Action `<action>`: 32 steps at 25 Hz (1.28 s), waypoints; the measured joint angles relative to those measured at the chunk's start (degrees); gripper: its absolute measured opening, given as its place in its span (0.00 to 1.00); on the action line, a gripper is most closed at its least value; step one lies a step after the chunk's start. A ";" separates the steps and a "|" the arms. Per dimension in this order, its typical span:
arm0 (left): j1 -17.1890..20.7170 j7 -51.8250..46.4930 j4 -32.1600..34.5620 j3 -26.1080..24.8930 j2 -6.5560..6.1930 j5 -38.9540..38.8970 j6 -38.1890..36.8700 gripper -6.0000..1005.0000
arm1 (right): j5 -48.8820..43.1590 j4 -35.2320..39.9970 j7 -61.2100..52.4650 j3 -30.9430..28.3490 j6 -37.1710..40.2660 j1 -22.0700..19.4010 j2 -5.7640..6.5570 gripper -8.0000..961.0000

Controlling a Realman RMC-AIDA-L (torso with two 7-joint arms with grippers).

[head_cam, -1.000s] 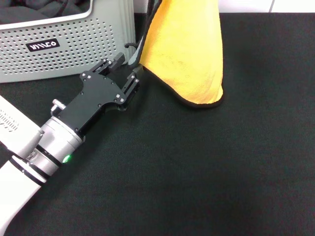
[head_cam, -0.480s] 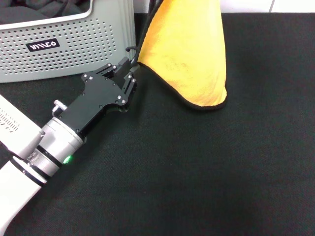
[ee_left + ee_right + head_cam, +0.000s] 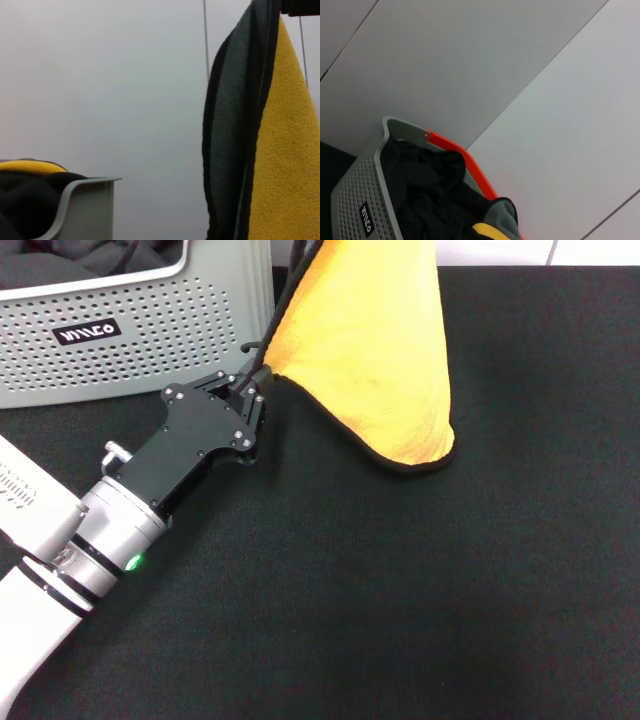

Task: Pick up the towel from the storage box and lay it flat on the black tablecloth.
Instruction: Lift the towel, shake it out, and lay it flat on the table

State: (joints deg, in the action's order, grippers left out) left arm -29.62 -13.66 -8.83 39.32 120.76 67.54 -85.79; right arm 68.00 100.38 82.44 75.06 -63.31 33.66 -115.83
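The left end effector point(image 3: 254, 392) lies low over the far-left part of the black tablecloth point(image 3: 420, 590), its black body angled up toward the hanging cloth. Half a second ago its fingers stood slightly apart just beside the towel's left corner; now they are drawing together at that black-stitched edge, so the left end effector is not yet clamped on the towel point(image 3: 365, 350) — a judgement from the head view, since the left wrist view shows none of its fingers. The towel hangs upright above the tablecloth, yellow face toward the camera, its lower corner dangling just above or barely touching the desk; which of the two cannot be told. Compared with a second ago the left corner has been pulled a little leftward and the drape has swung slightly. Its top runs out of the head view, and the right end effector, just seen at the top right of the left wrist view, holds the upper edge. Once a second corner is pinched, the towel can likely be spread and lowered flat — the laying-out step seems about to start. Farther back at the left stands the storage box point(image 3: 140, 330), with dark cloth point(image 3: 430, 200) heaped inside it.
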 joint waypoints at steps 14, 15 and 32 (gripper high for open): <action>0.86 4.53 0.36 1.08 -0.10 1.30 -4.06 0.07 | -0.35 0.28 0.09 -0.02 0.03 -1.96 0.00 0.02; 1.00 4.24 0.53 1.49 -0.18 1.32 -5.32 0.07 | -0.38 0.28 0.09 -0.06 0.03 -2.43 0.00 0.02; 11.99 -31.91 29.89 9.60 -1.23 1.42 -22.09 0.04 | 8.10 8.52 -0.85 -0.23 -6.65 -18.25 0.12 0.02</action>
State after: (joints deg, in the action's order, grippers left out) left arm -17.63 -45.58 21.06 48.92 119.53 68.96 -107.88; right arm 76.10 108.90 81.59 74.83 -69.97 15.40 -115.71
